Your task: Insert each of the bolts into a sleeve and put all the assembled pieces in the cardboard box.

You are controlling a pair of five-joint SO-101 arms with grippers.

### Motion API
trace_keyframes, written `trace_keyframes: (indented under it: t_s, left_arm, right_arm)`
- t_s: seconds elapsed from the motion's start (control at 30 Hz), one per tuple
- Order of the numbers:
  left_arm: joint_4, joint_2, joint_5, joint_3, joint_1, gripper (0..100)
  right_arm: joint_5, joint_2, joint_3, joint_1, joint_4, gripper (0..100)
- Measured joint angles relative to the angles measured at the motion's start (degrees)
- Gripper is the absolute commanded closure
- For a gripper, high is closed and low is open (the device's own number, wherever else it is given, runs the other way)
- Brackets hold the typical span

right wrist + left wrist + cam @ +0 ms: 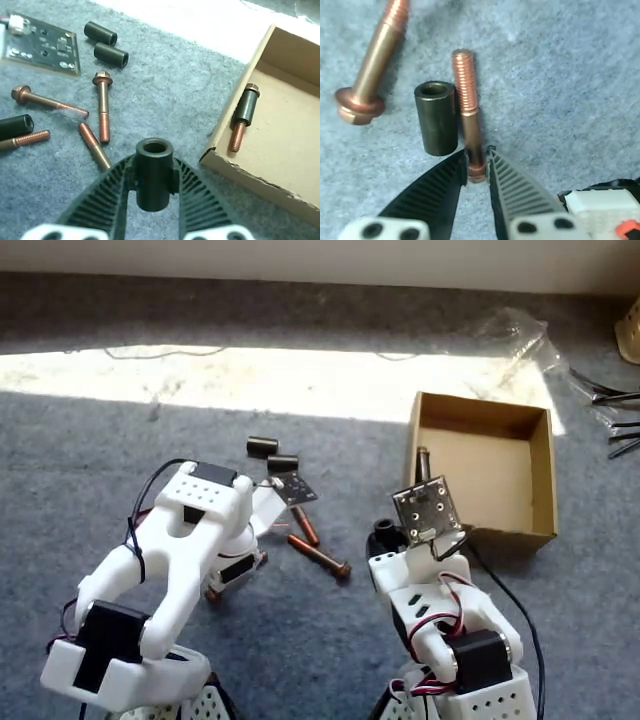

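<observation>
No legible text, label, brand, number or sign anywhere. Faint markings on the circuit board (42, 45), too small to read.

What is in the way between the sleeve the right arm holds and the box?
Nothing visible. Only bare carpet lies between the sleeve in the right end effector and the cardboard box.

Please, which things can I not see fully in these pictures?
High view: left arm covers the left gripper and its bolt.
Left wrist view: loose bolt, thread end cut off by the edge.
Right wrist view: lying sleeve cut by the edge.
High view: assembled piece half behind the circuit board.
</observation>
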Motion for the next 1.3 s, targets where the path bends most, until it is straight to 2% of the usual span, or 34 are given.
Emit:
trace_keyframes:
  t_s: [0.2, 0.27, 0.57, 0.77, 1.03, 1.3]
  left_arm:
    - [0.00, 0.00, 0.00, 0.62, -0.09, 92]
    - [-0.35, 0.00, 0.00, 0.88, -0.09, 88]
    - [-6.59, 0.00, 0.09, 5.54, -0.09, 86]
    - [-7.30, 0.00, 0.09, 5.54, -0.09, 100]
    - [-7.91, 0.00, 0.09, 5.63, -0.18, 100]
    - [-8.09, 0.26, -0.79, 3.25, -3.87, 100]
  right_arm:
    - [0.00, 0.00, 0.00, 0.00, 0.00, 99.5]
    - [0.00, 0.00, 0.00, 0.00, 0.00, 99.5]
    - [0.00, 0.00, 0.00, 0.00, 0.00, 99.5]
    - [0.00, 0.00, 0.00, 0.00, 0.00, 99.5]
    - [0.00, 0.00, 0.00, 0.00, 0.00, 99.5]
    - [0.00, 0.00, 0.00, 0.00, 0.00, 99.5]
